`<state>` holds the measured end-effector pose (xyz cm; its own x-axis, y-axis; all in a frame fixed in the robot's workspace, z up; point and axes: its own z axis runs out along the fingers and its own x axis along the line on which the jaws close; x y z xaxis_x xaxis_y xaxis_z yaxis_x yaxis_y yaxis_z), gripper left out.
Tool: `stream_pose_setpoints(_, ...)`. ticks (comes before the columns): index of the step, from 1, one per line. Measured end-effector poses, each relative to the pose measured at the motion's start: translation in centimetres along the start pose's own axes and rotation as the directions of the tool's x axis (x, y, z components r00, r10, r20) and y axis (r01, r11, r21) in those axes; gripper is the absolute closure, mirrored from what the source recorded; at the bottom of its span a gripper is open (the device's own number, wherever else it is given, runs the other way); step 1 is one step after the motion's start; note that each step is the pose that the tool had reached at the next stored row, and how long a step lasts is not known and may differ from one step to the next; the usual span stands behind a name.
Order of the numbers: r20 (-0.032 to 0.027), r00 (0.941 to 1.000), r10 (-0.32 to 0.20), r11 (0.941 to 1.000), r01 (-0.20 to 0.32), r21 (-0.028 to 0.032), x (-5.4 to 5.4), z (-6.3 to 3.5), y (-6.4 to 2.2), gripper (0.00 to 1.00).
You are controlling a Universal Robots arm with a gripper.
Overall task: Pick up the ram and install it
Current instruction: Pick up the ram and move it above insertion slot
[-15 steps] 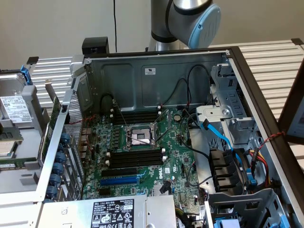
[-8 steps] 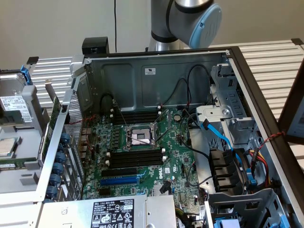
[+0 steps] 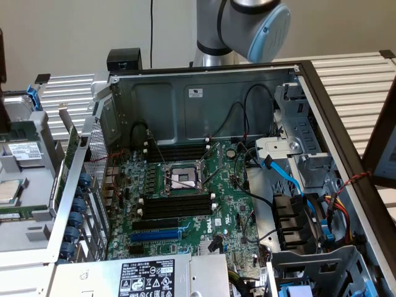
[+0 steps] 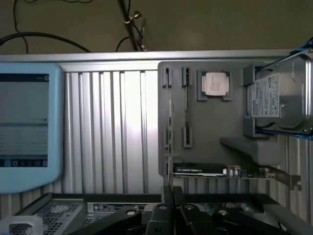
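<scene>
Robot gripper (image 4: 173, 196), jaws shut on a RAM stick, near open PC case (image 3: 185, 108); other RAM (image 4: 169, 122) on edge in grey tray (image 4: 210, 122).

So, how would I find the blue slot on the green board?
In the exterior view, look into the open computer case at the green board inside it. Below the square metal socket come long black slots, then the blue slot. It alone is blue; its neighbours are black.
</scene>
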<state>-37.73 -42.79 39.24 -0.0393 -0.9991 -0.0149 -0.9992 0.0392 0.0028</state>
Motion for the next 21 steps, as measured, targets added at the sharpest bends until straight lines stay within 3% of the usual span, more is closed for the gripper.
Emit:
stream_pose_setpoints(8, -0.0003, 1.0000, -0.002, 1.0000, 0.002, -0.0061, -0.1, -1.41, -3.12, 0.88)
stream_pose_setpoints(21, -0.0004, 1.0000, -0.004, 1.0000, 0.004, -0.0086, -0.3, -1.48, -9.05, 0.88)
